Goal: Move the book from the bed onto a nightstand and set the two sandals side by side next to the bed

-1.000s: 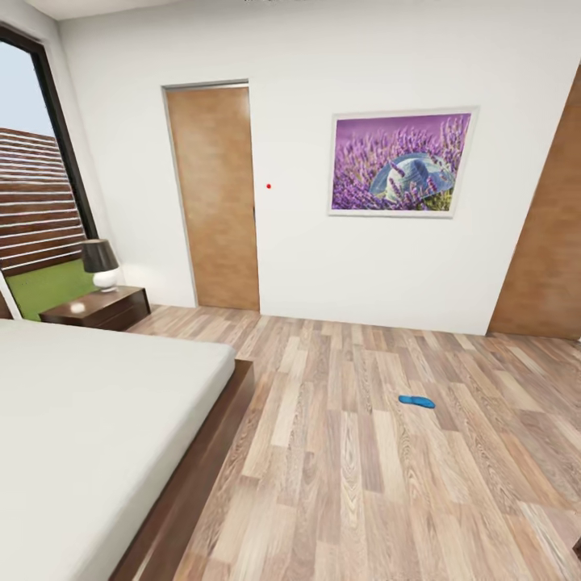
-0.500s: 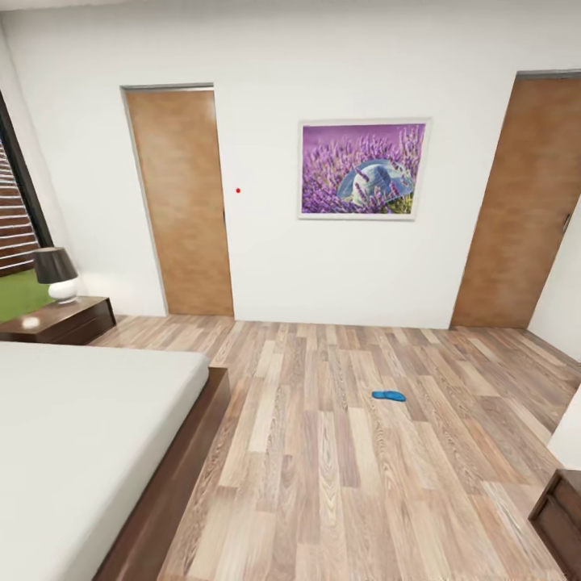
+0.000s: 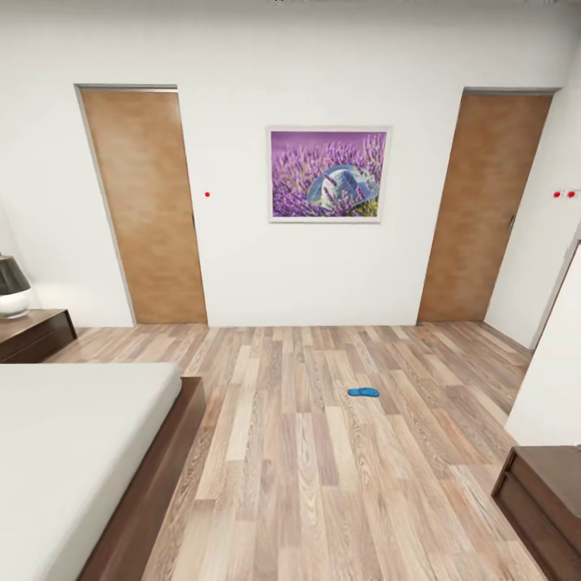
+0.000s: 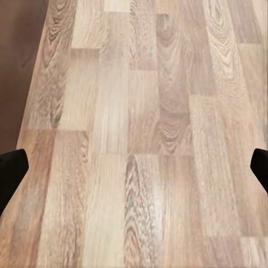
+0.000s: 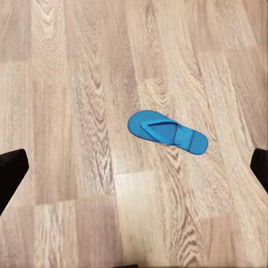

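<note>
One blue sandal [image 3: 363, 392] lies alone on the bedroom's wood floor [image 3: 307, 468], well apart from the bed [image 3: 73, 452].

In the head view the bed fills the lower left of the frame, a nightstand [image 3: 32, 332] with a lamp [image 3: 11, 286] sits at the left edge, and a lavender picture [image 3: 328, 173] hangs between two brown doors [image 3: 145, 206]. A dark cabinet [image 3: 545, 496] shows at lower right. In the right wrist view the sandal [image 5: 167, 132] lies flat ahead of the right gripper [image 5: 134, 167], its fingertips [image 5: 11, 170] spread wide at the frame's edges; the left gripper [image 4: 134, 170] is likewise spread wide over bare planks.
</note>
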{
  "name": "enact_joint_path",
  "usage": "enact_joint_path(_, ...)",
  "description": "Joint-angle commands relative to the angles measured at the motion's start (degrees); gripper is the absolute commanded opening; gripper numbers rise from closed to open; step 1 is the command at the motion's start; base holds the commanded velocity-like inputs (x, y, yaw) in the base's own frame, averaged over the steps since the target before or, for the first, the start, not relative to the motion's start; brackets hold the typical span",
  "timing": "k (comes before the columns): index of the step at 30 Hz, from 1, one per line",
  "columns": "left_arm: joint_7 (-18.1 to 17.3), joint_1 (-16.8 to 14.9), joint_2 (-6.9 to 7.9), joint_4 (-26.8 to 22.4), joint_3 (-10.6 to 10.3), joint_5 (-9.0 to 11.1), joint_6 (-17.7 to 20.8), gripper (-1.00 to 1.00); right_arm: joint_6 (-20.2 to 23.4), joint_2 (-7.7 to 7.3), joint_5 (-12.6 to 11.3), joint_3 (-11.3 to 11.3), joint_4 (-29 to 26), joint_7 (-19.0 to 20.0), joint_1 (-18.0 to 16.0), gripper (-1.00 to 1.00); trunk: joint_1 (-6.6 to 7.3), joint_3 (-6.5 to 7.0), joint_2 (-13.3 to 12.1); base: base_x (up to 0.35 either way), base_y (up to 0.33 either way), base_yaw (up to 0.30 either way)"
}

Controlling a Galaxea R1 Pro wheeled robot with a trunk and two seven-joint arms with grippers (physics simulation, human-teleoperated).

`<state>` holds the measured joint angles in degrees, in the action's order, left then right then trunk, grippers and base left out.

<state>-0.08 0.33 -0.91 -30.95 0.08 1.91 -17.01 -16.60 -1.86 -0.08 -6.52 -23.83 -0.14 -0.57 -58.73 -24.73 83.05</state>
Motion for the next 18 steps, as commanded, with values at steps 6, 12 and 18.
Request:
enact_joint_path(6, 0.0, 0.0, 0.01, -0.1, 0.0, 0.2, -0.1, 1.0, -0.2, 0.01, 0.0, -0.1, 0.0, 0.0, 0.0, 1.0, 0.0, 0.26, 0.0, 0.0, 0.14, -0.237)
enact_joint_path(12, 0.0, 0.0, 0.0, -0.1, 0.0, 0.2, -0.1, 1.0, -0.2, 0.01, 0.0, -0.1, 0.0, 0.0, 0.0, 1.0, 0.0, 0.56, 0.0, 0.0, 0.144, -0.238)
enact_joint_path(18, 0.0, 0.0, 0.02, -0.1, 0.0, 0.2, -0.1, 1.0, -0.2, 0.01, 0.0, -0.1, 0.1, 0.0, 0.0, 1.0, 0.0, 0.86, 0.0, 0.0, 0.025, -0.239)
